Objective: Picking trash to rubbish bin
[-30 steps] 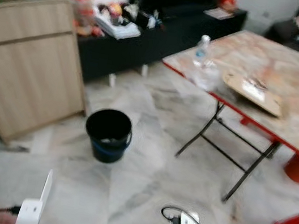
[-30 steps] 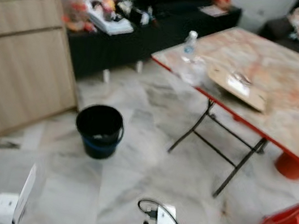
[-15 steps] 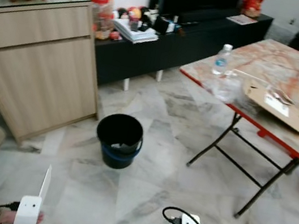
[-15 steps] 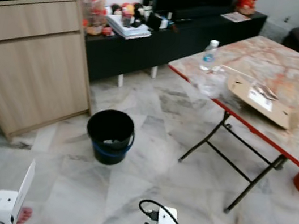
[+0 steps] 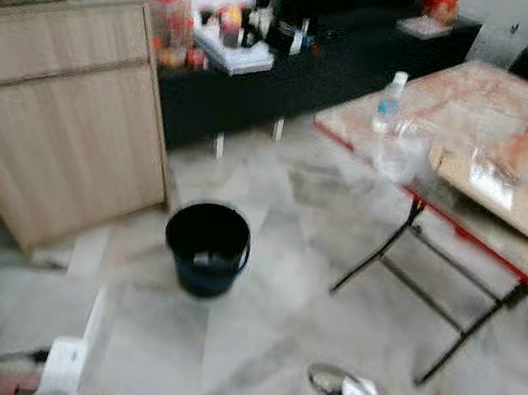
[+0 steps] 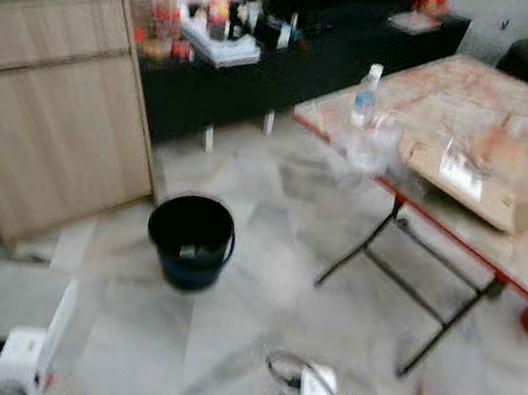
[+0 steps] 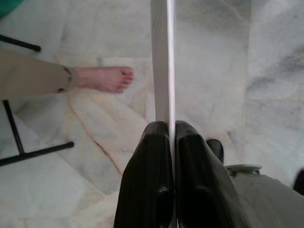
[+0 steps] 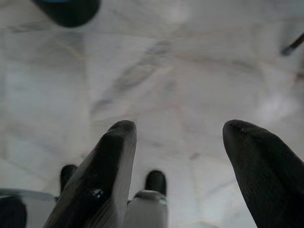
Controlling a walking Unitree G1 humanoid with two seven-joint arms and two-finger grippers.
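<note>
Two black fingers of the left gripper (image 7: 171, 130) pinch a thin white card (image 7: 163, 61) edge-on above the marble floor (image 7: 213, 57), a person's bare foot (image 7: 105, 78) nearby. The right gripper (image 8: 178, 137) hangs spread, holding nothing. Ahead of both stands the black rubbish bin (image 5: 206, 247); beyond it, the folding table (image 5: 519, 129).
</note>
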